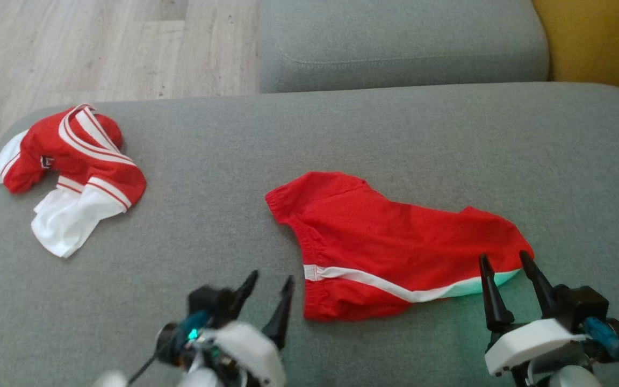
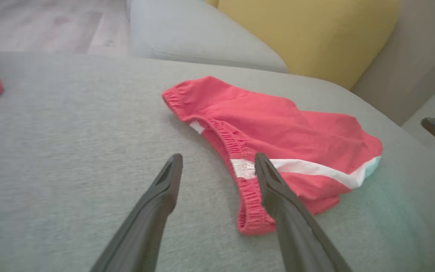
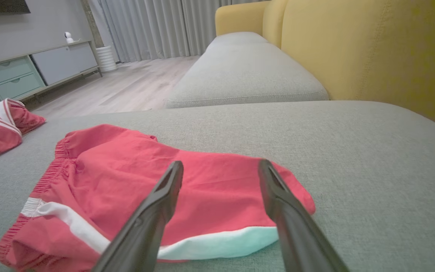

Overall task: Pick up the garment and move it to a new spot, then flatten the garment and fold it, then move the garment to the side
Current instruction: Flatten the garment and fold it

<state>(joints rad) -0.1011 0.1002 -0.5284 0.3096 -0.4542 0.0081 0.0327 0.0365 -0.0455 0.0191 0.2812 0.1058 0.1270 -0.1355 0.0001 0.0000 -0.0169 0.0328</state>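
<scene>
The garment point(image 1: 390, 242) is a pair of red shorts with a white side stripe, lying loosely spread on the grey sofa seat point(image 1: 449, 134). Its elastic waistband point(image 2: 236, 151) faces my left side. My left gripper point(image 1: 273, 277) is open, low over the cushion just left of the waistband, with one fingertip point(image 2: 263, 166) over the stripe's end. At the shorts' right hem, my right gripper point(image 1: 504, 256) is open too, its fingers point(image 3: 172, 185) hovering above the red cloth point(image 3: 145, 170) and the white hem. Neither gripper holds anything.
A crumpled red and white jersey point(image 1: 73, 161) lies at the seat's far left corner. Beyond the seat is another grey cushion point(image 1: 395, 43), a yellow backrest point(image 1: 599, 37) to the right and wooden floor point(image 1: 100, 48) to the left.
</scene>
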